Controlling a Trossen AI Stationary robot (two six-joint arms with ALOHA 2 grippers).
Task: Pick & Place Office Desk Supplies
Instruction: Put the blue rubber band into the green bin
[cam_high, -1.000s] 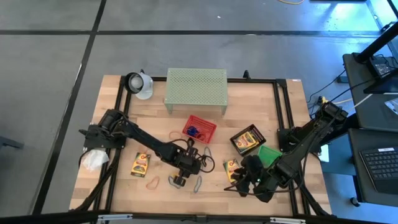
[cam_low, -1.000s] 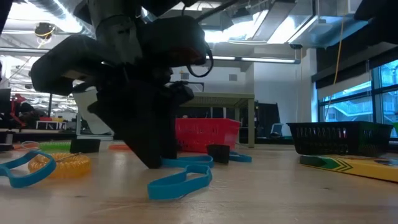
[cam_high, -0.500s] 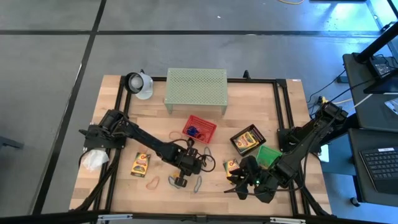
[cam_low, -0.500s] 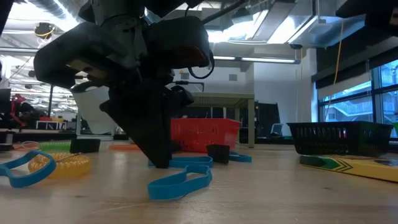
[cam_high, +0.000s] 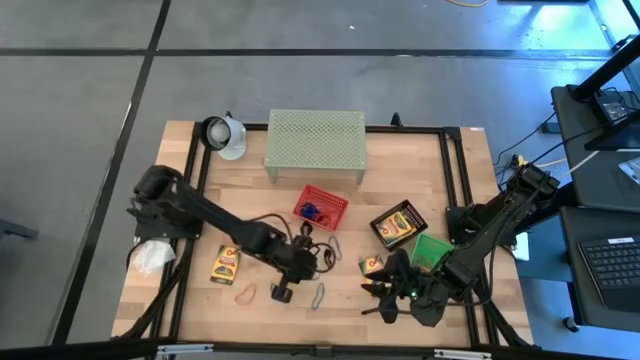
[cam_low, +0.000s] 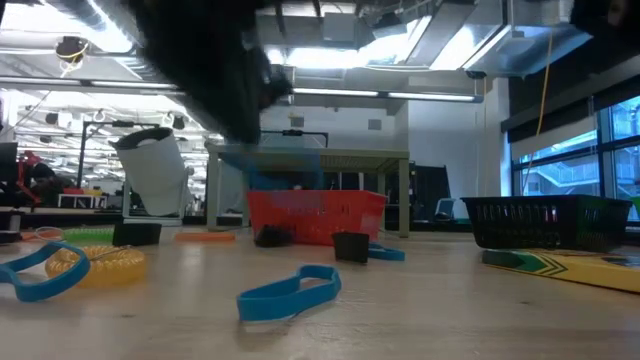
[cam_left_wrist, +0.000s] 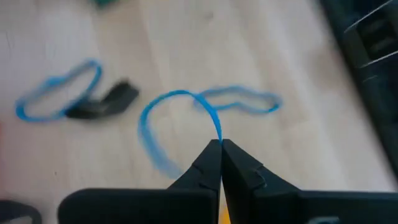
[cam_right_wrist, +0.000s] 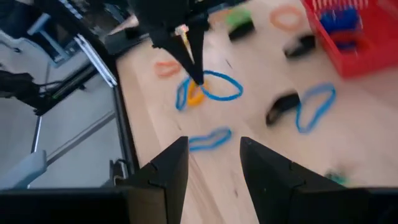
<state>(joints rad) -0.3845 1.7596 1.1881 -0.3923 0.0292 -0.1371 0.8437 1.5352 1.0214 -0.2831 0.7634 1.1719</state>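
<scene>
The left gripper (cam_left_wrist: 221, 144) has its fingers clenched on a blue loop (cam_left_wrist: 163, 118), lifted just above the desk (cam_high: 400, 180) near the front edge. Next, I reckon, carry it to the red basket (cam_high: 322, 207). The right gripper (cam_right_wrist: 213, 148) rises, fingers released.

The counter (cam_high: 420, 170) was pale wood, matt with a fine grain. Beneath the left hand (cam_left_wrist: 221, 144), matt black plastic, a blue loop (cam_left_wrist: 180, 118) looked rubbery. The shelf (cam_high: 315, 140) was perforated painted metal.

floor (cam_high: 80, 100): grey | windows (cam_low: 570, 160): right | ceiling lights (cam_low: 400, 50): on
</scene>
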